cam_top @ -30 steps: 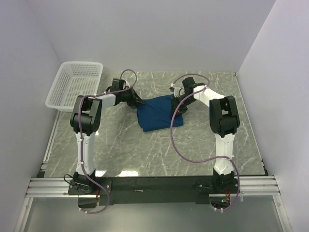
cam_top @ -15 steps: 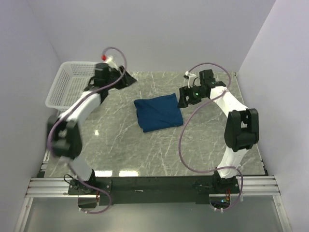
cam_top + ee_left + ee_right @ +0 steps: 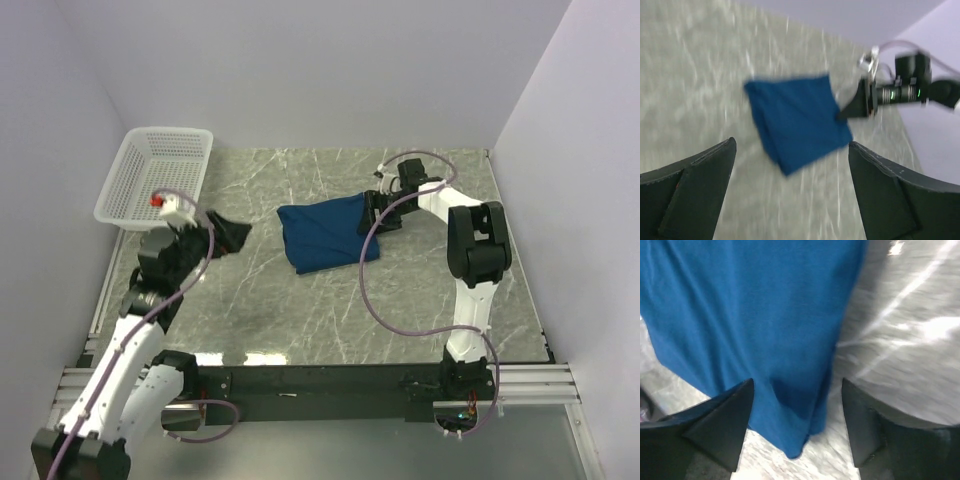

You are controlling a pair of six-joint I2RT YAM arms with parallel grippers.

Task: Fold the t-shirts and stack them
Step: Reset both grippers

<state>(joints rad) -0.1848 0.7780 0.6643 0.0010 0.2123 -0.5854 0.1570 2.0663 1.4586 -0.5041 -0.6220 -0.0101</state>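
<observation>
One dark blue t-shirt [image 3: 325,232] lies folded into a small rectangle on the marble table; no print or label shows. My left gripper [image 3: 228,236] hangs open over bare table well left of it, nothing between its fingers [image 3: 695,192]. In the left wrist view, which is blurred, the t-shirt [image 3: 797,117] lies ahead and beyond the jaws. My right gripper [image 3: 374,212] is at the shirt's right edge. In the right wrist view its jaws stand wide apart, astride the edge and a corner of the t-shirt [image 3: 755,315], not closed on the cloth.
A white mesh basket [image 3: 160,175] stands at the back left corner, just beyond the left arm. The right arm's purple cable [image 3: 362,285] loops over the table near the shirt. Walls close the table at the back and on both sides.
Both grippers let go of the shirt and opened. The left arm swung out toward the basket, then back to the near left. The right gripper drew off right, then returned to the shirt's edge.
</observation>
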